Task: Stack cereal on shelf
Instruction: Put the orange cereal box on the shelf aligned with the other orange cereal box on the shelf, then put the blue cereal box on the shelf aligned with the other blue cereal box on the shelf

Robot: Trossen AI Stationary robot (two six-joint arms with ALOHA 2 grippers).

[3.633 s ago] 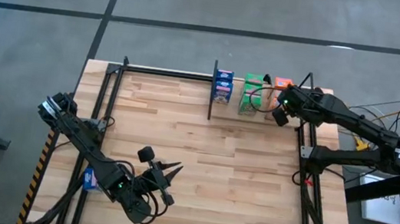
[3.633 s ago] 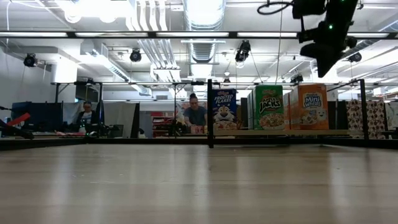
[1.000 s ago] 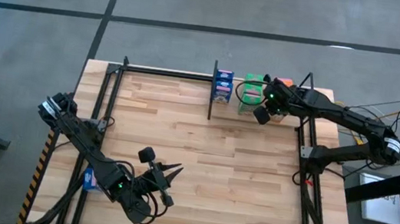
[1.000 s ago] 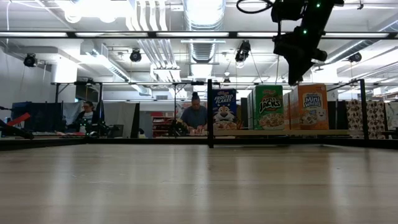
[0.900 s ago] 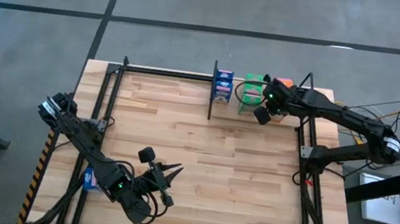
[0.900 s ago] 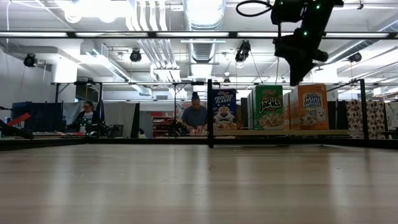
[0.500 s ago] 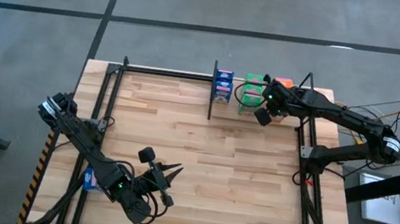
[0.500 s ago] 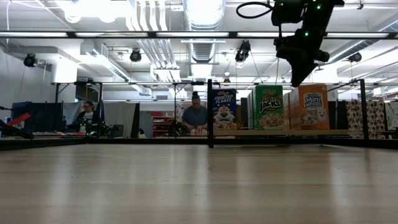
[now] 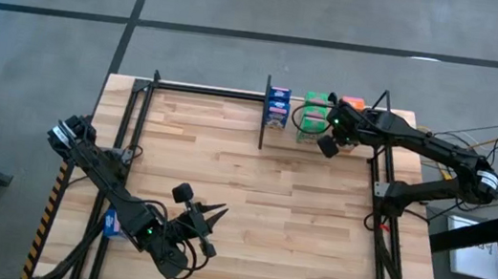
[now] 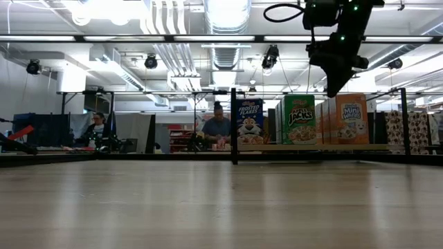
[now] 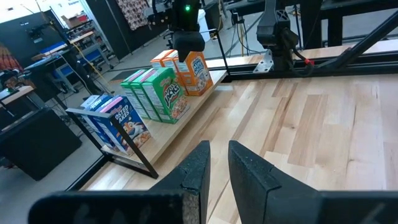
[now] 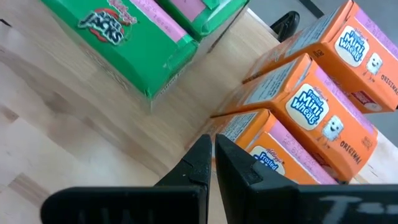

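The cereal stands upright in three groups on the shelf (image 9: 290, 132) at the table's far edge: blue boxes (image 9: 277, 108) by the black divider, green boxes (image 9: 313, 117), and orange boxes (image 9: 353, 105) at the right. My right gripper (image 9: 327, 147) is shut and slants down at the near left top corner of the front orange box (image 12: 292, 168); the low view shows its tip (image 10: 333, 92) level with that box's top. My left gripper (image 9: 218, 214) hovers over the near left of the table, fingers nearly together on nothing (image 11: 217, 152). My right gripper's shut fingertips (image 12: 202, 149) meet the front orange box at its top corner on the green boxes' side (image 12: 231, 132). They come from above, slanting down toward the shelf. The fingers themselves hide the exact spot. The box stands upright on the shelf board.
Black frame rails run along the table's left, right and far edges (image 9: 207, 89). Bare wood tabletop (image 9: 297, 213) lies between the two arms. A small blue thing (image 9: 111, 226) sits under the left arm at the left rail. People (image 10: 218, 128) are in the room beyond.
My right gripper has tipped slightly, and its fingertips have gone a little toward the green boxes. In the low view the front orange box has shifted slightly toward the table's right and shows more of its side.
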